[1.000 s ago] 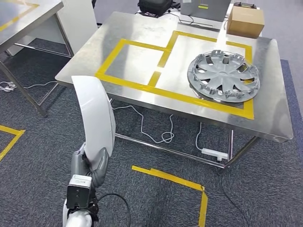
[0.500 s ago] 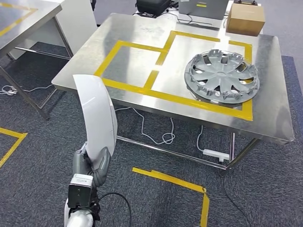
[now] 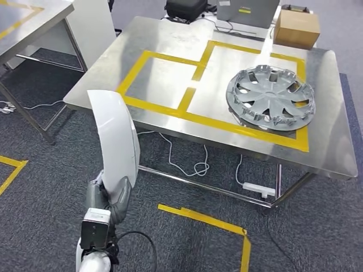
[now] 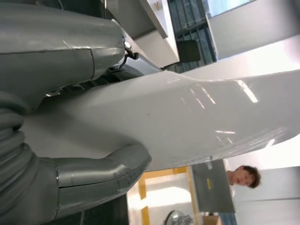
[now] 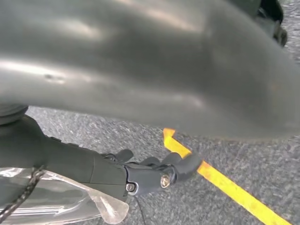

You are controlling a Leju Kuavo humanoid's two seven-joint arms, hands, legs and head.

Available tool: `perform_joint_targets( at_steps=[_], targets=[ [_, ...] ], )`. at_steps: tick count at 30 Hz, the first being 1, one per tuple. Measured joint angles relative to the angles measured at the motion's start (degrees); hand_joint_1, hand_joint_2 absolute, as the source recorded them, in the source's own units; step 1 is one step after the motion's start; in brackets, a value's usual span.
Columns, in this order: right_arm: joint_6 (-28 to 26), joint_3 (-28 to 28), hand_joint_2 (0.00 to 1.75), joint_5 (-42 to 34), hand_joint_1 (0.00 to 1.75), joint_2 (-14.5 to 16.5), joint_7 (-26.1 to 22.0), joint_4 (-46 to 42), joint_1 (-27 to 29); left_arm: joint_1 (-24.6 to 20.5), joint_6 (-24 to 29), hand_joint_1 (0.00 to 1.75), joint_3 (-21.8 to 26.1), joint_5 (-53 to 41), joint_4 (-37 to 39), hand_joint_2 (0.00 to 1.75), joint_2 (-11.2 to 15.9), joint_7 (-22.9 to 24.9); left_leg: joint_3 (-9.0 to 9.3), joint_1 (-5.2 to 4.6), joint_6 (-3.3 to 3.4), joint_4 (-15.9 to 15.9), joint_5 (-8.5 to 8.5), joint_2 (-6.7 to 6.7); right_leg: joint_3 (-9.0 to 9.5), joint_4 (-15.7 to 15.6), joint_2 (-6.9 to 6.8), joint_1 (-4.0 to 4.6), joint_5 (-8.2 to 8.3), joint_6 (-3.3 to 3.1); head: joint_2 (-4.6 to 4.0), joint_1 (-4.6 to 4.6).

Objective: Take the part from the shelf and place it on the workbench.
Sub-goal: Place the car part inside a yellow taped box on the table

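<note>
Obs.: the left hand (image 3: 107, 197) holds the white part (image 3: 115, 139), a curved glossy shell, by its lower end. The part rises upright from the grip, leaning a little, well above the fingers. In the left wrist view the thick grey thumb (image 4: 102, 176) lies flat against one face of the part (image 4: 183, 117) and the hand's grey cover bears on the other face, so the part is clamped between them. Fingers closed on it; nothing in the pictures suggests slippage.

Right hand (image 5: 155, 173): seen in the right wrist view hanging low over the carpet, near a strip of yellow floor tape (image 5: 226, 185). Its dark fingers are lightly curled and I see nothing in them, but I cannot tell whether they count as closed or relaxed apart.

Workbench (image 3: 338, 153): steel top with yellow tape outlines. A grey wheel cover (image 3: 270, 97) lies in the tape outline farthest from the holding fingers; the outline nearer them is bare metal. A cardboard box (image 3: 296, 27) sits at the far corner.

Progress (judgement): the pick-up from the shelf appears done, since the part is in hand. The part is apart from the bench, held over the carpet short of the near edge. Left to do: close on the bench, bring the part over the top, set it down, release.
</note>
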Motion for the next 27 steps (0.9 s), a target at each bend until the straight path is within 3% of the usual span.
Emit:
perform_joint_targets(
  at_steps=[3,4,5,7,9,10,13,15,18,19,20,21,23,24,25,27],
  targets=[
    [0.09,0.00,0.00,0.05,0.00,0.00,0.05,-0.01,0.06,-0.02,0.00,1.75,-0.01,-0.01,-0.01,1.75,-0.13,0.01,0.35,-0.12,0.64,-0.04,-0.39,0.11,-6.48,11.18,-0.08,-0.08,-4.00,0.32,0.00,0.24],
    [0.14,0.00,0.00,0.08,0.00,0.00,0.08,-0.01,0.15,0.01,0.00,1.75,0.00,-0.01,-0.01,1.75,-0.13,0.01,0.50,-0.21,0.74,-0.03,-0.56,0.08,-8.20,13.48,-0.09,-0.08,-4.06,0.33,0.00,0.22],
    [0.17,0.00,0.00,0.10,0.00,0.00,0.10,-0.01,0.23,0.02,0.00,1.75,0.00,-0.01,-0.01,1.75,-0.13,0.01,0.73,-0.30,0.79,-0.03,-0.77,0.02,-8.85,13.57,-0.09,-0.08,-2.94,0.24,0.00,0.24],
    [0.21,0.00,0.00,0.14,0.00,-0.01,0.14,-0.01,0.28,0.03,0.00,1.75,0.00,-0.01,-0.01,1.75,-0.14,0.01,1.57,-0.43,0.69,-0.03,-1.37,-0.09,-6.73,7.29,-0.11,0.00,1.81,-0.23,0.00,0.24],
    [0.21,0.01,0.00,0.15,0.00,-0.04,0.19,-0.02,0.17,0.00,0.00,1.75,0.00,-0.02,-0.01,1.75,-0.15,0.01,2.21,-0.59,0.28,-0.01,-2.02,-0.08,-3.47,0.39,-0.19,0.29,4.49,-0.76,0.00,0.22],
    [0.21,0.01,0.00,0.15,0.00,-0.05,0.26,-0.03,0.11,-0.02,-0.01,1.75,0.00,-0.02,-0.01,1.75,-0.16,0.01,2.33,-0.65,0.02,-0.01,-2.25,-0.05,-2.49,-1.35,-0.19,0.44,4.62,-0.94,0.00,0.17],
    [0.23,0.00,0.00,0.16,0.00,-0.08,0.62,-0.03,0.18,-0.07,-0.02,1.75,0.01,-0.03,-0.01,1.75,-0.17,0.03,2.63,-0.65,-0.84,-0.21,-2.70,-0.02,-1.57,-2.32,-0.09,0.42,4.01,-1.49,0.00,-0.04],
    [0.24,-0.03,0.00,0.18,0.00,-0.08,0.73,-0.03,0.24,-0.13,-0.01,1.75,0.01,-0.06,-0.02,1.75,-0.17,0.02,2.03,-0.61,-1.45,1.81,-4.03,0.00,-0.82,-2.96,-0.12,0.14,3.90,-2.02,0.00,-0.21],
    [0.28,-0.03,0.00,0.20,0.00,-0.07,0.73,-0.03,0.19,-0.04,0.00,1.75,0.01,-0.10,-0.01,1.75,-0.06,0.02,-3.47,-0.35,-2.07,12.28,-8.21,0.02,0.27,-3.21,-0.19,0.02,3.24,-2.56,0.00,-0.40],
    [0.28,-0.03,0.00,0.21,0.00,-0.08,0.73,-0.03,0.23,0.03,0.00,1.75,0.02,-0.10,-0.01,1.75,0.01,0.02,-5.25,-0.25,-2.20,14.99,-8.58,0.02,0.66,-3.21,-0.17,0.02,2.90,-2.59,0.00,-0.40],
    [0.28,-0.04,0.00,0.22,0.00,-0.08,0.73,-0.03,0.28,0.08,0.00,1.75,0.02,-0.10,-0.01,1.75,0.08,0.02,-6.16,-0.16,-2.30,15.72,-7.74,0.03,1.11,-3.20,-0.12,0.01,2.55,-2.54,0.00,-0.40],
    [0.30,-0.04,0.00,0.23,0.00,-0.08,0.73,-0.03,0.31,0.10,0.00,1.75,0.02,-0.10,-0.01,1.75,0.12,0.02,-6.03,-0.05,-2.36,14.19,-5.69,0.03,1.67,-3.19,-0.04,0.00,2.16,-2.46,0.00,-0.42],
    [0.34,-0.05,0.00,0.25,0.00,-0.07,0.74,-0.03,0.37,0.10,0.00,1.75,0.01,-0.14,0.01,1.75,0.15,0.02,-3.76,0.12,-2.30,7.35,-0.67,0.05,2.71,-3.20,0.10,0.00,1.26,-2.10,0.00,-0.39],
    [0.37,-0.06,0.00,0.27,0.00,-0.07,0.73,-0.03,0.35,0.08,0.00,1.75,0.01,-0.18,0.01,1.75,0.15,0.03,-2.49,0.07,-2.16,4.07,0.71,0.05,3.10,-3.12,0.16,0.06,0.79,-1.76,-0.01,-0.41],
    [0.39,-0.06,0.00,0.30,0.00,-0.07,0.74,-0.03,0.31,0.09,0.00,1.75,0.01,-0.22,0.01,1.75,0.15,0.05,-1.74,-0.02,-1.93,2.10,1.15,0.05,3.12,-3.10,0.17,0.10,0.46,-1.41,-0.01,-0.38],
    [0.41,-0.06,0.00,0.39,0.00,-0.07,0.73,-0.03,0.19,0.12,0.01,1.75,0.02,-0.30,-0.01,1.75,0.15,0.08,-1.34,-0.30,-1.33,0.97,0.48,-0.01,3.09,-3.21,0.09,0.10,0.09,-0.72,-0.02,-0.26]
  ],
)
